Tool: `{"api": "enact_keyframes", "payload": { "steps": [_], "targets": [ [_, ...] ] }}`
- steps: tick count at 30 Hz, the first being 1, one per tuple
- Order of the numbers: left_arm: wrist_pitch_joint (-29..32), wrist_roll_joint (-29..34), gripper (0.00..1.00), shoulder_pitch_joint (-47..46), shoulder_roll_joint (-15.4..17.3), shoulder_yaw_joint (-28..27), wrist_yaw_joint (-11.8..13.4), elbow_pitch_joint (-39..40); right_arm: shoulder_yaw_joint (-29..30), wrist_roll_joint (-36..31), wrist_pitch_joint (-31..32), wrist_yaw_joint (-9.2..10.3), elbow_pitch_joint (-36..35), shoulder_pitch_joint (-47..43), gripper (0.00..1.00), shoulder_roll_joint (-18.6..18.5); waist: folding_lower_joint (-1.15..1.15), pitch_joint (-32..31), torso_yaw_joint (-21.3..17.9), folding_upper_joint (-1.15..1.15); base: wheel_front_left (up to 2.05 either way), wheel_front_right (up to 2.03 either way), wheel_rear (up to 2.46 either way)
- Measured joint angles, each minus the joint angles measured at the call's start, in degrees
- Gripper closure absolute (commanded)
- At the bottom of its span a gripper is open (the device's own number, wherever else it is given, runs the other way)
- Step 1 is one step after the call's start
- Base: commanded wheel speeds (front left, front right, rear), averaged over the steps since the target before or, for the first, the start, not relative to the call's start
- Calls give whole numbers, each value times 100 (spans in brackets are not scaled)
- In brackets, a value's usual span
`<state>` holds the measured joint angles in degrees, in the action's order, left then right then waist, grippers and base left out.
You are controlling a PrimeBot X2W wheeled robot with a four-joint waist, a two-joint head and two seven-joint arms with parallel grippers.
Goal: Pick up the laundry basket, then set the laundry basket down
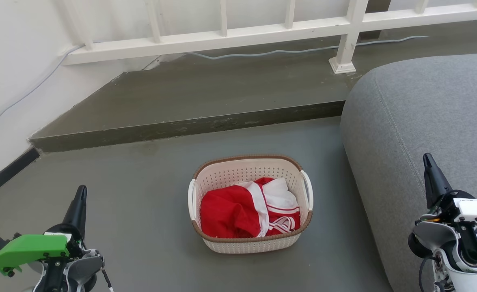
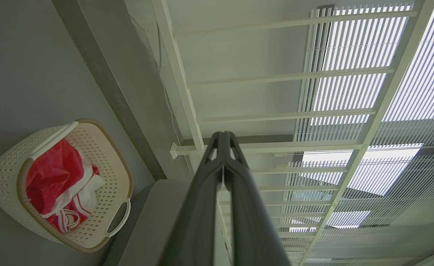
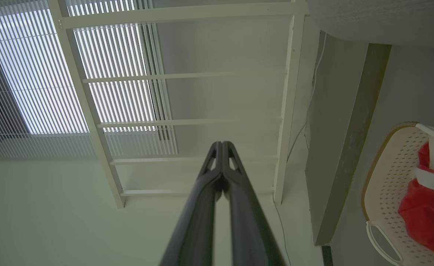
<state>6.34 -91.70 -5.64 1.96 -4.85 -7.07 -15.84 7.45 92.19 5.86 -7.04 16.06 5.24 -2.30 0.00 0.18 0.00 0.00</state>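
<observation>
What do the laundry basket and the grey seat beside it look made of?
Laundry basket: likely moulded plastic, matte cream, with regular punched holes; brown rim looks woven. Grey seat: probably upholstery fabric, showing fine weave and a stitched seam.

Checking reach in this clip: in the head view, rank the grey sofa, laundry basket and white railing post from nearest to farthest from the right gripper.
1. Grey sofa, right beside the right gripper.
2. Laundry basket, on the floor to its left.
3. White railing post, far back on the step.
</observation>
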Motion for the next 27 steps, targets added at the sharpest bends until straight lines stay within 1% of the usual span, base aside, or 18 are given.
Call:
{"api": "enact_keyframes", "payload": {
  "steps": [27],
  "targets": [
    [0,0,100,0,0,0,0,0,1,0,0,0,0,0,100,0,0,0,0,0,0,0,0]
  ]
}}
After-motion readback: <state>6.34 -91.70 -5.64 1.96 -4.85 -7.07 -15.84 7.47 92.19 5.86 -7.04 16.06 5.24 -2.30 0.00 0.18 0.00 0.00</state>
